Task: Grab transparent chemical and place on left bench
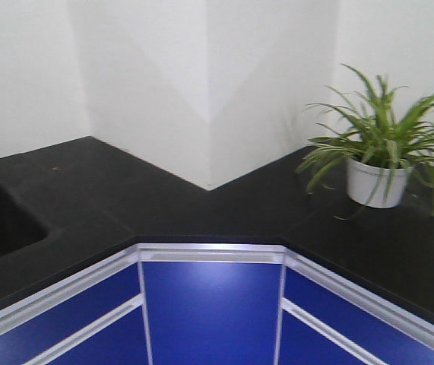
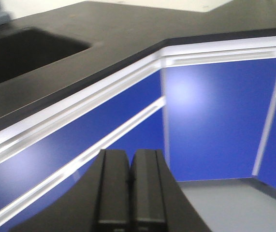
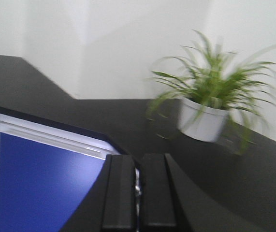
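Across the front-facing view, a black worktop [image 1: 224, 217] bends around a white wall corner. A sink [image 1: 0, 224] is sunk into its left part, a potted plant [image 1: 376, 163] stands on its right part, and blue cabinet fronts [image 1: 210, 308] sit under its edge.

Left wrist view: the left gripper [image 2: 129, 153], jaws pressed together, hangs above the level of the worktop's edge.

Right wrist view: the right gripper [image 3: 138, 157], jaws likewise together, sits beside that edge.

The transparent chemical shows in no view.

Black worktop [image 1: 125, 198], blue cabinet fronts [image 1: 210, 312], white wall [image 1: 163, 76] — white pot [image 1: 375, 182], green-and-cream striped leaves [image 1: 388, 125].
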Tool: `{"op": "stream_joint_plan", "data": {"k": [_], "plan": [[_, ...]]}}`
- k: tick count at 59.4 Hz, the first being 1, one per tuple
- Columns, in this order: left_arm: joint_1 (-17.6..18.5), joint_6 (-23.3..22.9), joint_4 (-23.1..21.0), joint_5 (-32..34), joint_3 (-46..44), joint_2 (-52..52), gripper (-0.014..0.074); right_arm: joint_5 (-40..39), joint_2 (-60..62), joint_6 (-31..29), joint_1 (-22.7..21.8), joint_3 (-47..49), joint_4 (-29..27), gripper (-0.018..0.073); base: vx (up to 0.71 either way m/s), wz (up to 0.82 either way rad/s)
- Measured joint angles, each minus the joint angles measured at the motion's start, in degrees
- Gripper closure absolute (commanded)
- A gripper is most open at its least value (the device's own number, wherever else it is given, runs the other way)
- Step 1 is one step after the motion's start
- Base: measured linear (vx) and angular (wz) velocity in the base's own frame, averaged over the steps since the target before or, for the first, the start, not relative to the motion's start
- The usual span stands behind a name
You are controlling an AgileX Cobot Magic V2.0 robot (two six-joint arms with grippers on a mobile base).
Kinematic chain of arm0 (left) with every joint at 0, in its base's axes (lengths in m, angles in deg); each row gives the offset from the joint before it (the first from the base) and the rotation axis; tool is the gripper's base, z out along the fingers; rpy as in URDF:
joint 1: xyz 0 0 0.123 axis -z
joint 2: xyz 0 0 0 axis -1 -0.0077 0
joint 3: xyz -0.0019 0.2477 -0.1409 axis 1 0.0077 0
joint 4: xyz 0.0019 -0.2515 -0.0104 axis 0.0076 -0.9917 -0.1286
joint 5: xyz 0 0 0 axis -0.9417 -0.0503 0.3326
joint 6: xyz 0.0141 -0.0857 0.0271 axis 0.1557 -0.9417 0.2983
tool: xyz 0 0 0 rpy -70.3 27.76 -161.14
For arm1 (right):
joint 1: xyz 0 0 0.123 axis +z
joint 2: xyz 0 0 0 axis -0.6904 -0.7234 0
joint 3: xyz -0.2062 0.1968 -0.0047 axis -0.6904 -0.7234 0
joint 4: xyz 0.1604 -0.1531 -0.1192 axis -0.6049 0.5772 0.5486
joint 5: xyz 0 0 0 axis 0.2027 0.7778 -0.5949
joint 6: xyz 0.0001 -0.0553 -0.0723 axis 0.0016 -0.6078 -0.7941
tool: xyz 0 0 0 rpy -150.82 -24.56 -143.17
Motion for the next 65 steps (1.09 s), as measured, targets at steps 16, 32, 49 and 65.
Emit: {"op": "stream_joint_plan", "data": {"k": [16,32,49,65], "plan": [[0.0,0.0,0.0,0.0,0.0,0.0,0.0600,0.0,0.0,0.0,0.0,0.0,0.0,0.0562,-0.11,0.92],[0.0,0.0,0.0,0.0,0.0,0.0,0.0600,0.0,0.0,0.0,0.0,0.0,0.0,0.0562,-0.03,1.06],[0.0,0.0,0.0,0.0,0.0,0.0,0.0600,0.0,0.0,0.0,0.0,0.0,0.0,0.0562,0.06,0.98],[0.0,0.0,0.0,0.0,0.0,0.0,0.0600,0.0,0.0,0.0,0.4,0.0,0.0,0.0562,0.16,0.67]]}}
